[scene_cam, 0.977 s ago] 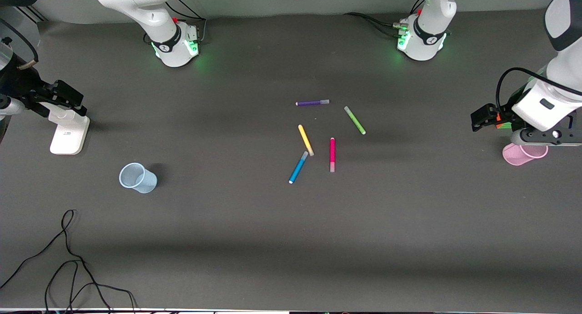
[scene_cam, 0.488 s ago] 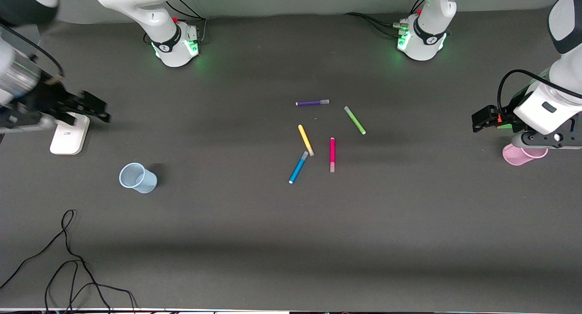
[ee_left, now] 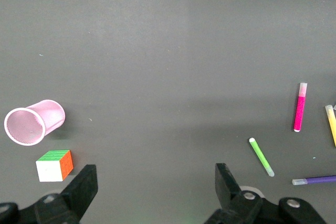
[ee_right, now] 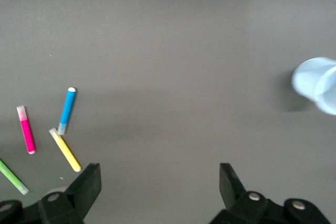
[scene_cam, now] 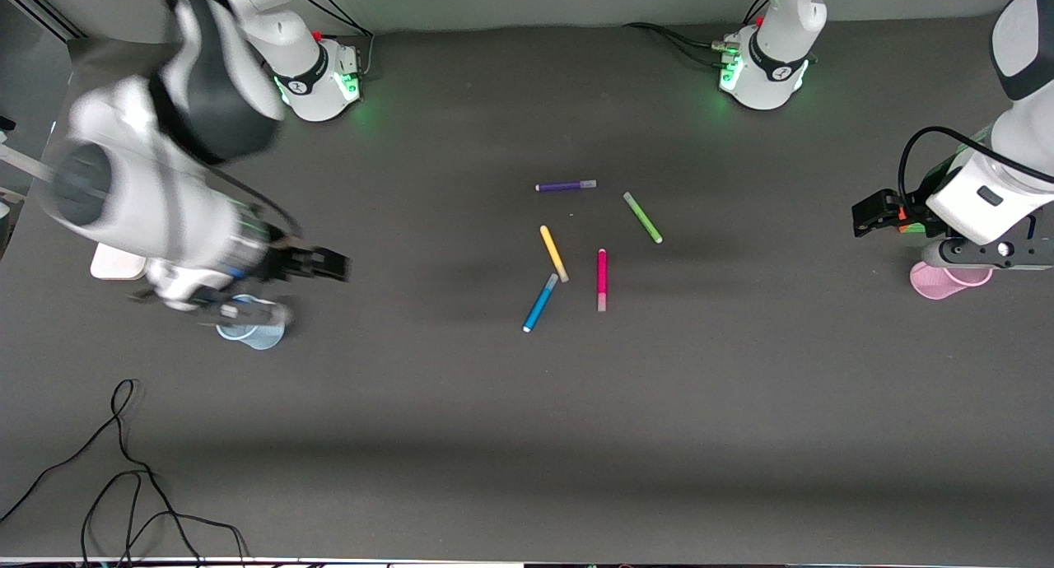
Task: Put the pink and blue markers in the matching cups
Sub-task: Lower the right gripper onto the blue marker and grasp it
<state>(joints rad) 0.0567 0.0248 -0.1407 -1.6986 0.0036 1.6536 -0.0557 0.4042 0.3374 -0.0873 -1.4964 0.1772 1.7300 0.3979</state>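
**Two grippers wide open, nothing held**

Two arms hang above the table with empty hands. Going across the front view, the right gripper (scene_cam: 333, 265) comes first, fingers (ee_right: 86, 184) spread wide over bare mat, with the pale blue cup (scene_cam: 251, 333) standing just beside its wrist. Ahead of those fingers, near mid-table, lie the blue marker (scene_cam: 540, 303), the yellow marker (scene_cam: 553, 253) touching its greyish end, and the pink marker (scene_cam: 602, 279) beside them. The purple marker (scene_cam: 566, 186) and green marker (scene_cam: 642, 217) lie farther from the front camera. Last, the left gripper (scene_cam: 874, 212) is fully spread too, over a puzzle cube (ee_left: 54, 164), the pink cup (scene_cam: 947, 279) standing upright just beside it.
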